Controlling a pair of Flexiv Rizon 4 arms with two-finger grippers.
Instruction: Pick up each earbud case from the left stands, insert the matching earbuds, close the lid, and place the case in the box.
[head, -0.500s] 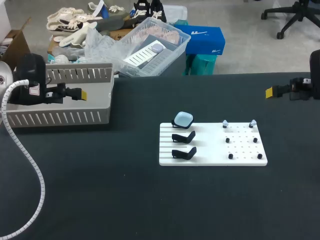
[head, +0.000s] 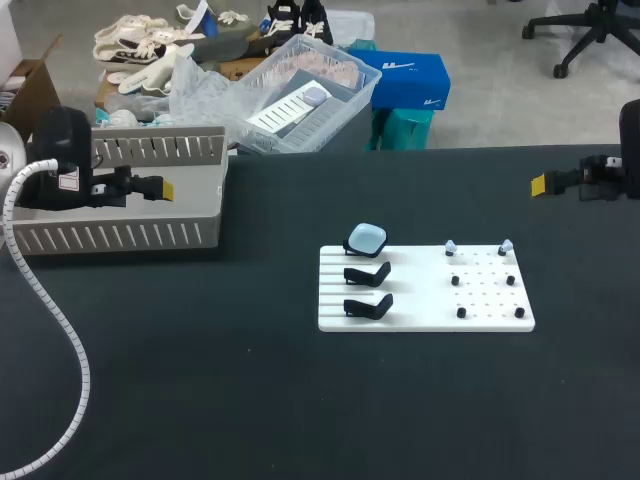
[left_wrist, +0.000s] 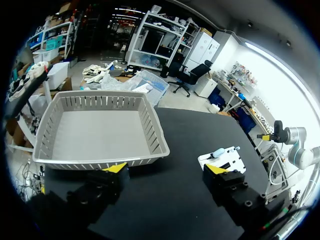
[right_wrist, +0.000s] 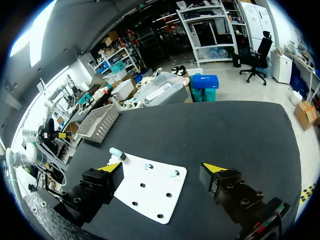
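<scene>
**Wide open — earbud case (head: 365, 238) on its stand (head: 351, 251)**

On the table (head: 300, 410), grey box (head: 120, 236) left, white board (head: 425, 316) centre. The left gripper (left_wrist: 166, 170) hangs over the box, the right gripper (right_wrist: 162, 167) well right of the board — both spread wide. The earbud case tops the rearmost stand.

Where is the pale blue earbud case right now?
In the head view, the earbud case sits on the rearmost of three black stands, at the left end of the white board.
</scene>
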